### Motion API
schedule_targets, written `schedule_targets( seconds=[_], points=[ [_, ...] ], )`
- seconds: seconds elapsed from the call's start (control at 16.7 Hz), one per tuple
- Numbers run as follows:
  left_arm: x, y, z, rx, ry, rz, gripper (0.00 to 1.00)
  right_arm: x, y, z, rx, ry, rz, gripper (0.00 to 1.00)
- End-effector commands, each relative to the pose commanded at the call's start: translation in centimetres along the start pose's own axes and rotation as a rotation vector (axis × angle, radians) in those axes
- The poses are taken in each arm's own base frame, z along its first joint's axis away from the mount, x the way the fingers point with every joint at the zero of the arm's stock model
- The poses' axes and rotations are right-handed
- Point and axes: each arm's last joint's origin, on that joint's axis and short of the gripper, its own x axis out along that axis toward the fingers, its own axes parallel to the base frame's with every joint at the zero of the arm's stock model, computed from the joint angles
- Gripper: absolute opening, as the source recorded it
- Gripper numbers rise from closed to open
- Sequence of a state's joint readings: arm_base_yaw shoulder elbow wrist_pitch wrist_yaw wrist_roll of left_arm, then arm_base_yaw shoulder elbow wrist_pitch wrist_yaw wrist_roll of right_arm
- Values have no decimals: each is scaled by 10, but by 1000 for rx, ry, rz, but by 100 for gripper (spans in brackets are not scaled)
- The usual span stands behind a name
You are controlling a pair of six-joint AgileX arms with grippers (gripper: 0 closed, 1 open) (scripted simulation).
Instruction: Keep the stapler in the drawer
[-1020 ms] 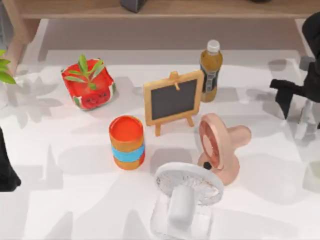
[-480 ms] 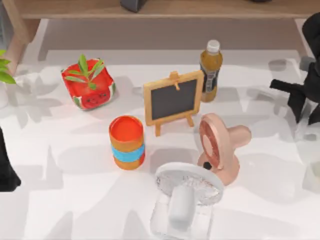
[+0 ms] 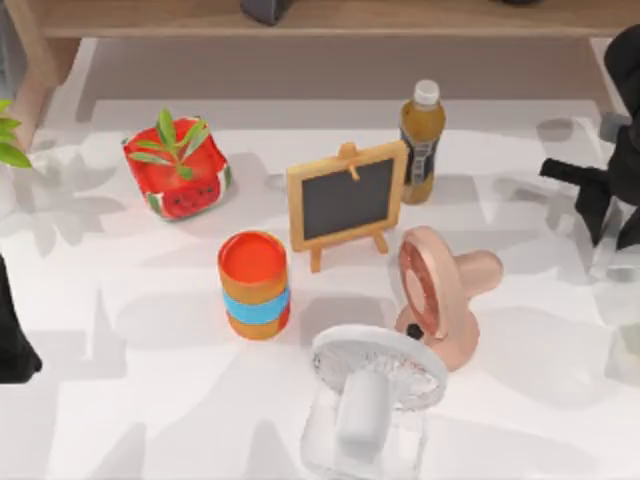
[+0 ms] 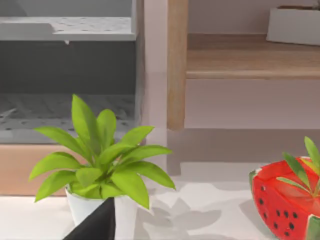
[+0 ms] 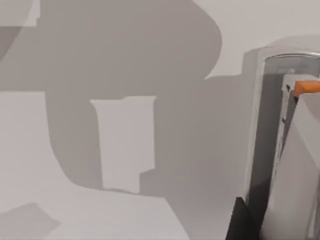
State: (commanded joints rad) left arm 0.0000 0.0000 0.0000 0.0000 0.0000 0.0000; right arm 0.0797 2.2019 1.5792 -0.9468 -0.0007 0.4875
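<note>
A white stapler [image 5: 295, 150] with a grey seam and a small orange part lies on the white table in the right wrist view. One dark fingertip [image 5: 236, 222] stands right beside it. From above, my right gripper [image 3: 613, 240] hangs at the table's right edge, pointing down with its two black fingers apart and the stapler between them. My left gripper [image 3: 12, 345] is parked at the left edge. A grey cabinet [image 4: 65, 75] with a tan panel shows in the left wrist view; I cannot tell whether it is the drawer.
The middle of the table holds a chalkboard easel [image 3: 345, 200], a bottle [image 3: 421, 140], a pink fan [image 3: 440, 295], a white fan [image 3: 372, 385], an orange can [image 3: 254, 285] and a watermelon planter [image 3: 177, 168]. A potted plant [image 4: 100, 160] stands at the far left, with wooden shelving [image 3: 320, 18] behind.
My right gripper is still at the table's right edge. The left arm and the table's objects have not moved.
</note>
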Motion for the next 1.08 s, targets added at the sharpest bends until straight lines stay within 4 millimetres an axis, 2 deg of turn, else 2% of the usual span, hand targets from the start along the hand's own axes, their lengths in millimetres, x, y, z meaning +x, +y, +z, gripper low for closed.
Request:
schedule_targets(
  seconds=[0.36, 0.72, 0.96, 1.08],
  points=[
    [0, 0, 0, 0, 0, 0, 100, -28, 0, 0, 0, -1, 0, 0],
    [0, 0, 0, 0, 0, 0, 100, -32, 3, -2, -17, -5, 6, 0],
    [0, 0, 0, 0, 0, 0, 100, -72, 19, -4, -178, -59, 65, 0],
    [0, 0, 0, 0, 0, 0, 100, -101, 15, 4, -269, -99, 90, 0]
  ],
)
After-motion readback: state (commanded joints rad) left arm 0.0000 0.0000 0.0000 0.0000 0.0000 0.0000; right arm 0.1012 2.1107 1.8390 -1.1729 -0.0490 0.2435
